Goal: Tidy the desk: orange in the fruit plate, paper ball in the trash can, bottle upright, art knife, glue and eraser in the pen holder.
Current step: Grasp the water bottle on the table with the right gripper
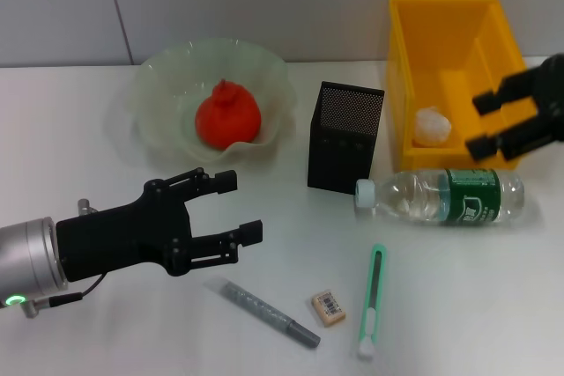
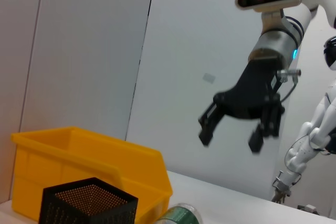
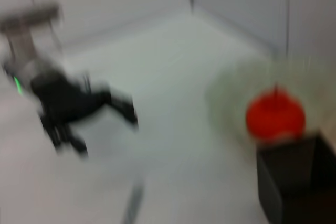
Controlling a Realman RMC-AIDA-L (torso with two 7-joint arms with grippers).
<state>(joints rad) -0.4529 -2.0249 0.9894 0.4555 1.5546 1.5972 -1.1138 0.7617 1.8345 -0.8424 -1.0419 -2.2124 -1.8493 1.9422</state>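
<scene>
The orange (image 1: pixel 227 116) lies in the pale green fruit plate (image 1: pixel 159 85). The paper ball (image 1: pixel 433 126) rests inside the yellow trash can (image 1: pixel 449 59). In front of the can, the bottle (image 1: pixel 445 197) lies on its side with its cap toward the black mesh pen holder (image 1: pixel 345 138). The grey glue stick (image 1: pixel 269 313), the eraser (image 1: pixel 328 307) and the green art knife (image 1: pixel 373 301) lie on the near table. My left gripper (image 1: pixel 243 206) hovers open and empty, left of the glue. My right gripper (image 1: pixel 480 124) hangs open over the can's near right part, above the bottle.
The left wrist view shows the trash can (image 2: pixel 89 156), the pen holder (image 2: pixel 89 203), the bottle's end (image 2: pixel 181 216) and my right gripper (image 2: pixel 230 140) in the air beyond them. The right wrist view is blurred, showing the orange (image 3: pixel 275 116) and the pen holder (image 3: pixel 294 182).
</scene>
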